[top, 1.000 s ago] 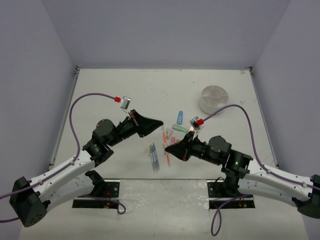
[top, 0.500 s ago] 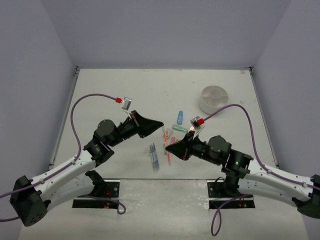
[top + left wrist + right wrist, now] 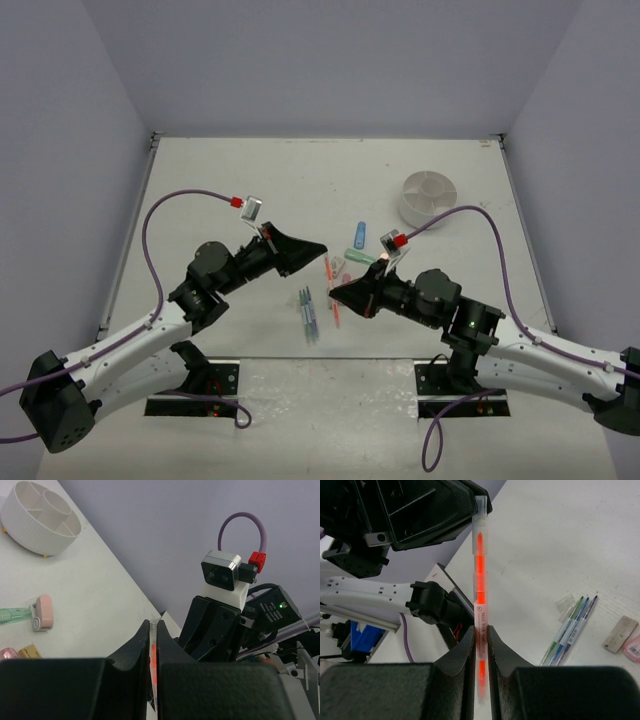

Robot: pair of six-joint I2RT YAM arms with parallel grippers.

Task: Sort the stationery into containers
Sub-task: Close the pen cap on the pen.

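A clear pen with red ink (image 3: 479, 570) is held off the table between both arms. My right gripper (image 3: 480, 630) is shut on its labelled middle. Its far end is clamped in my left gripper (image 3: 153, 626), also shut. From above, the left gripper (image 3: 321, 247) and right gripper (image 3: 334, 290) meet tip to tip at the table's centre, the red pen (image 3: 327, 268) bridging them. Bluish pens (image 3: 308, 313) lie just below. The white divided tub (image 3: 427, 197) stands at the back right, apart from both grippers.
Small blocks lie near the centre: a light blue one (image 3: 360, 233), a green one (image 3: 360, 255), a pink one (image 3: 44, 611) and a tan one (image 3: 620, 634). Grey walls enclose the table on three sides.
My right gripper has crept a little toward the left gripper's tip, carrying the red pen. The left arm has barely shifted.
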